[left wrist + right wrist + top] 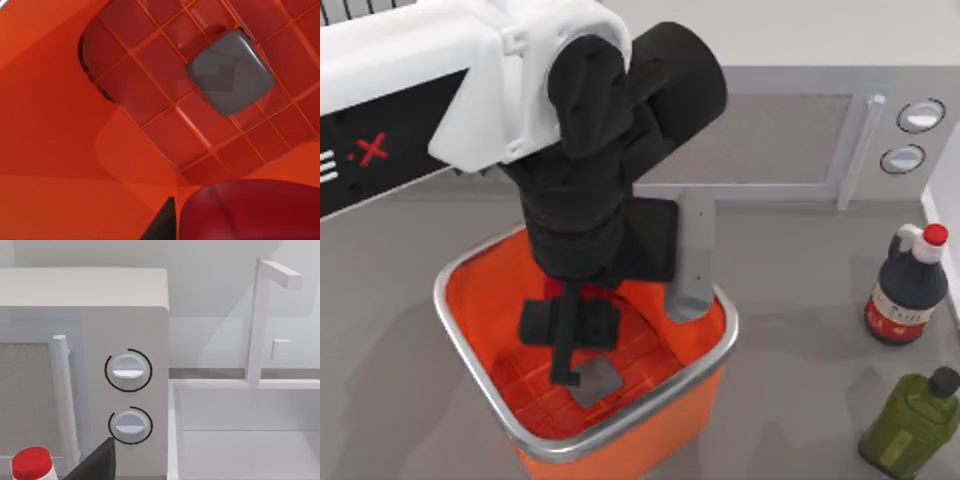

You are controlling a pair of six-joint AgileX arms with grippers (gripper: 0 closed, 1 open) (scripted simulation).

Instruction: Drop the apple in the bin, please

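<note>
- The apple [250, 210] is showing in the left wrist view as a glossy dark red curve close to the camera, hanging above the gridded floor of the bin [50, 150] and not touching it
- In the top view a small patch of red [554, 288] is peeking out under the left arm's wrist, inside the bin's opening and above its floor
- The left gripper [570, 345] is reaching down into the bin [470, 330], with dark fingers [563, 340] pointing at the grey square [598, 382] on the floor; a dark finger tip [161, 225] is sitting just beside the apple in the wrist view, so the fingers appear to be closed on the fruit, though the contact itself is mostly hidden
- The bin is standing on the grey worktop [800, 300] towards the near left, orange with a silver rim
- Behind it a microwave [790, 140] with two round knobs [920, 115] is standing against the far edge
- At the right side a dark sauce bottle [908, 290] with a red cap [936, 235] and a green bottle [912, 420] are standing upright, apart from each other
- The right wrist view is facing the microwave [125, 315], its knobs [128, 371], the red cap [31, 464] and a white sink with a tap; one dark finger tip [97, 462] of the right gripper is showing, and I cannot tell how far its fingers are open
</note>
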